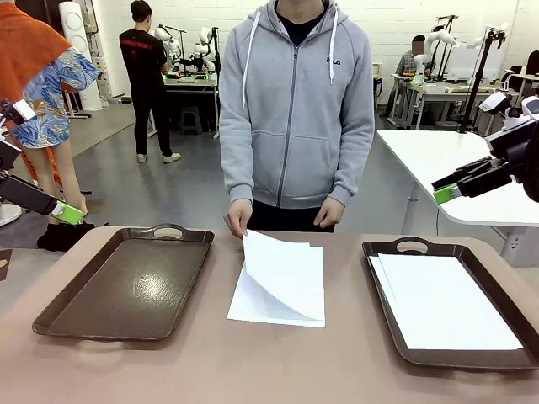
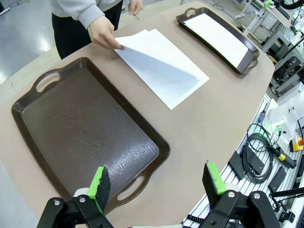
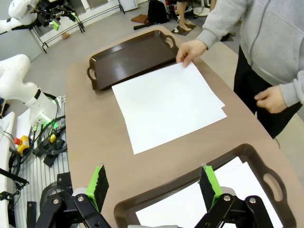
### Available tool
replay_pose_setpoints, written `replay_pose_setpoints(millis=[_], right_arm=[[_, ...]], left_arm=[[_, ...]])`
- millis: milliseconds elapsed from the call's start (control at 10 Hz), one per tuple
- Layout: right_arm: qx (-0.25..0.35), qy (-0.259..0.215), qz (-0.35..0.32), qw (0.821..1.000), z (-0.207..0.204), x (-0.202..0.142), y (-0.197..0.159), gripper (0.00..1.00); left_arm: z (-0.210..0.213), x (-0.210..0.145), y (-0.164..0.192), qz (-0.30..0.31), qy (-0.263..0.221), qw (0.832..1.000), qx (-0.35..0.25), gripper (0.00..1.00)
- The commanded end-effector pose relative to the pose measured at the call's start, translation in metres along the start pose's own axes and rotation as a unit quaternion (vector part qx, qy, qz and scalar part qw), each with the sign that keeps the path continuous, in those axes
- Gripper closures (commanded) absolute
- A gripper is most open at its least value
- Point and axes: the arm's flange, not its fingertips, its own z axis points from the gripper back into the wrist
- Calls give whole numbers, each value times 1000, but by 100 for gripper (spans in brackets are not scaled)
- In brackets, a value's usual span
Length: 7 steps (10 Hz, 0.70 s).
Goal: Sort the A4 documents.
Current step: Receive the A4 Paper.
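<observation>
While the person's hand [image 1: 239, 217] lifts the top sheet: its near left corner is curled up off the stack and back toward the far left, and the near edge curves down to the near right corner; neither arm is near it.
A4 documents [image 1: 253, 307]: a small loose stack flat on the table [image 1: 278, 362], in the middle between the two trays, edges slightly fanned.
Top sheet [image 1: 286, 269]: partly peeled, near edge down on the stack only at its right end.
Left tray [image 1: 126, 286]: dark brown, handled, nothing in it.
Right tray [image 1: 472, 360]: same kind, white sheets [image 1: 446, 303] lying flat inside.
Left gripper [image 2: 156, 175]: jaws wide, nothing between them, hovering above the near edge of the left tray; the stack is well apart from it, far and to the right.
Right gripper [image 3: 154, 176]: jaws wide, nothing between them, above the near edge of the right tray; the stack is well apart from it, to the left.
Step in hand (judged): take one sheet from the middle stack to a tray.
How to do it well: come in low at the raised edge, clear of the hand; pinch one sheet only, pads flat on the paper; lift slowly so the sheet below is not dragged; lay it flat inside the rim, square to the tray.
Which arm goes: cannot tell.
</observation>
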Motion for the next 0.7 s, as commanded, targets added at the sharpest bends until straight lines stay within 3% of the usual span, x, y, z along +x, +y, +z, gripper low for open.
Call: replay_pose_setpoints(millis=[0, 600], right_arm=[[-5, 1, 1, 1000, 0, 1, -1, 0], [-5, 1, 1, 1000, 0, 1, -1, 0]], left_arm=[[0, -1, 2, -5, -5, 1000, -8, 0], [0, -1, 2, -5, -5, 1000, -8, 0]])
